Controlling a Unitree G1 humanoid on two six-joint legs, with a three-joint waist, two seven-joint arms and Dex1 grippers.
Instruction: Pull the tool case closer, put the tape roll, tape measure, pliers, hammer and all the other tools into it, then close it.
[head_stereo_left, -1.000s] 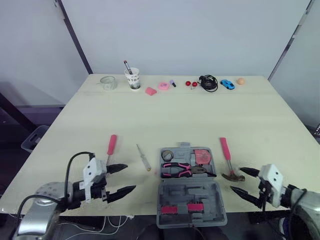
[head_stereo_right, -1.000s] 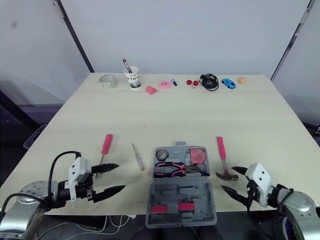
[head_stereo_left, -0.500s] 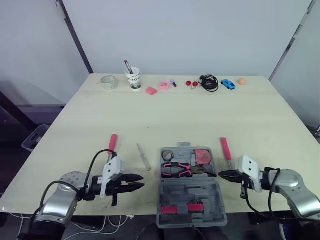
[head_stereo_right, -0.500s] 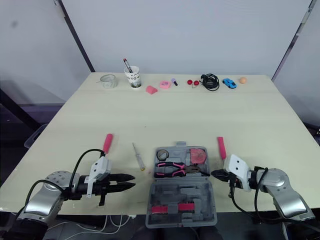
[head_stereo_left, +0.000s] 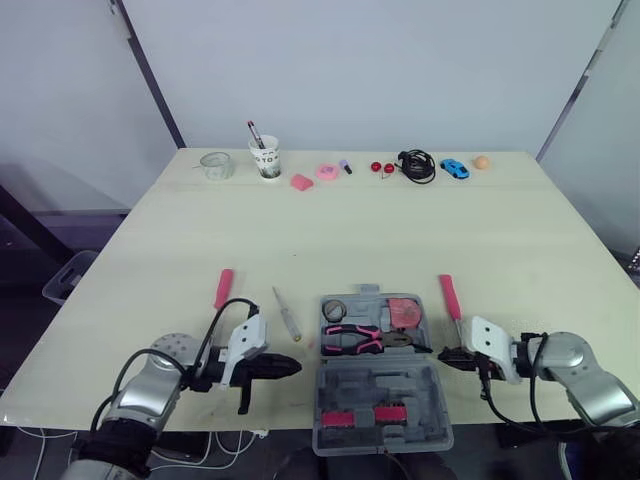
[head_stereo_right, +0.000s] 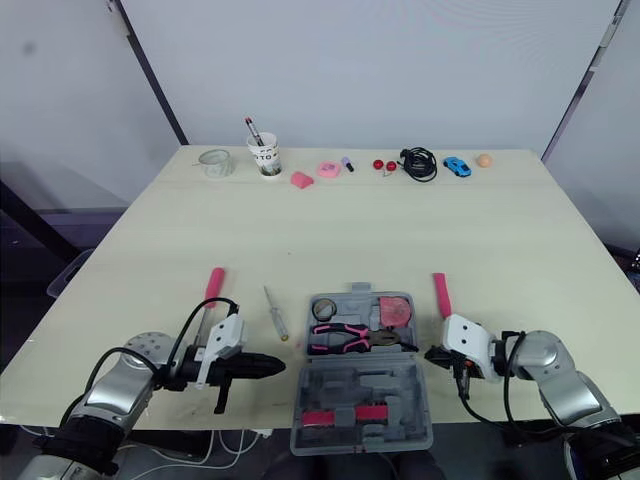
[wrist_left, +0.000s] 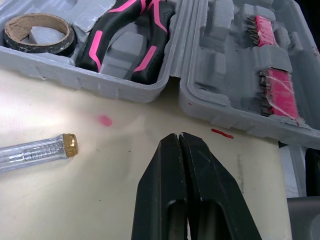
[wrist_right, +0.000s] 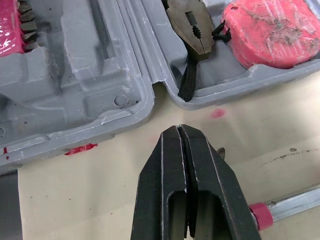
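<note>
Tool case (head_stereo_left: 380, 400) lies open, its long axis running away from the robot. Left gripper (wrist_left: 179, 135), fingers pressed together, points at the case's left wall. Right gripper (wrist_right: 181, 128), likewise closed, points at its right wall. Hammer (head_stereo_left: 449, 293) lies right of the case, pink handle pointing away.

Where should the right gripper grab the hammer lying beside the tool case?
Probably across the pink handle of the hammer, from above: it lies flat, handle pointing away from the robot, with bare table on both sides. The right gripper, shut now, sits by its near end.
</note>
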